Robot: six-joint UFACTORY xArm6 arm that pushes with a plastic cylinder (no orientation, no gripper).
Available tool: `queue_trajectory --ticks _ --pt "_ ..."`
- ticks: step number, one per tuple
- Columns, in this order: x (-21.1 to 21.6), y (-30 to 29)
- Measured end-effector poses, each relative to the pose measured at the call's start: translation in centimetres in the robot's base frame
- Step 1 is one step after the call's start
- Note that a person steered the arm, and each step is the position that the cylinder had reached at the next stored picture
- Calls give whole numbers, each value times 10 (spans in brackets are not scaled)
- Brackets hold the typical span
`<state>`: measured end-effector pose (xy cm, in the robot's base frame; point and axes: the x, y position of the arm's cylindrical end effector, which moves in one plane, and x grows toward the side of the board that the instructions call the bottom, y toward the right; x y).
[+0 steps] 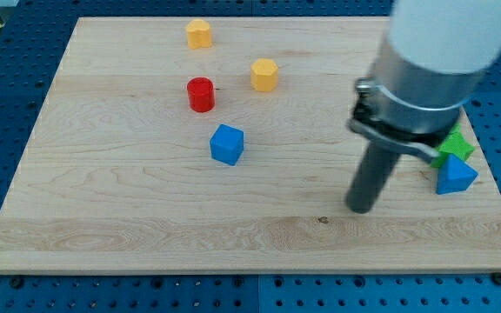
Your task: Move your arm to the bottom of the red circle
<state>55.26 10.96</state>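
Observation:
The red circle (201, 94) is a short red cylinder standing on the wooden board (129, 217), left of centre in the upper half. My tip (359, 209) rests on the board far to the view's right and below the red circle, well apart from it. A blue cube (227, 144) lies just below and to the right of the red circle, between it and my tip.
A yellow block (199, 34) sits near the board's top edge and another yellow block (264, 75) lies right of the red circle. A blue triangular block (456, 176) and a green block (456, 144) sit at the right edge, partly behind the arm.

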Motion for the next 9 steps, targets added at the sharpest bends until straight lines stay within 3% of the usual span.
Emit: queue_trajectory --ticks 4,9 --pt "1 -5" --pt "1 -62"
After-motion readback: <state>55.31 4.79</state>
